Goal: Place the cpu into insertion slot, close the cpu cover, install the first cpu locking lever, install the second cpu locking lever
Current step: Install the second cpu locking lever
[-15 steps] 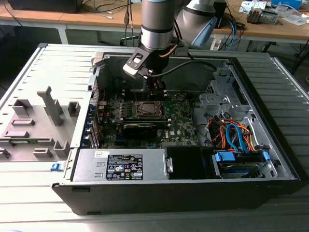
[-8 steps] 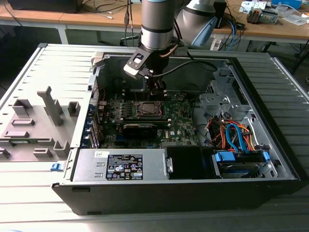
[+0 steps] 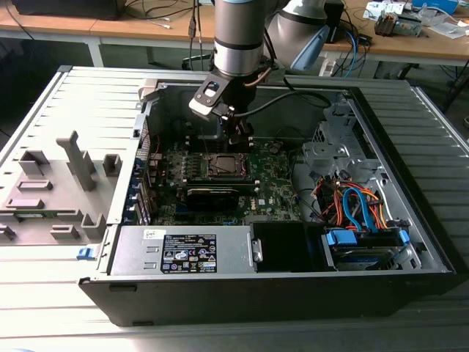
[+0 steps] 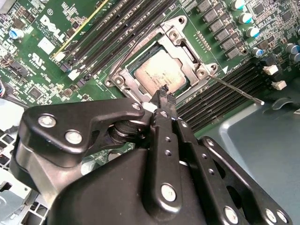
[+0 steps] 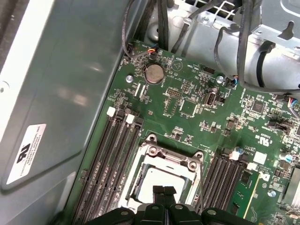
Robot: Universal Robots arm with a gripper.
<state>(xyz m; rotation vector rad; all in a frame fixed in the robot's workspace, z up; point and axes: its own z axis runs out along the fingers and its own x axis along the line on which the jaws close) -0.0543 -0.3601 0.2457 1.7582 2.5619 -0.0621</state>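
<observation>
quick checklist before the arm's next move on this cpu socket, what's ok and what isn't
1. cpu seated: ok, it lies flat inside the window of the cpu cover.
2. cpu cover down: ok, it looks flat around the cpu.
3. fingers free of parts: ok, shut, with the tips together at the cover's edge.
4. thin locking lever latched: not ok, it sticks out over the memory slots.
5. other lever latched: cannot tell; it lies along the socket's side.

the cpu (image 4: 158, 74) shows matt grey metal; the cpu cover (image 4: 174, 32) is shiny metal.
</observation>
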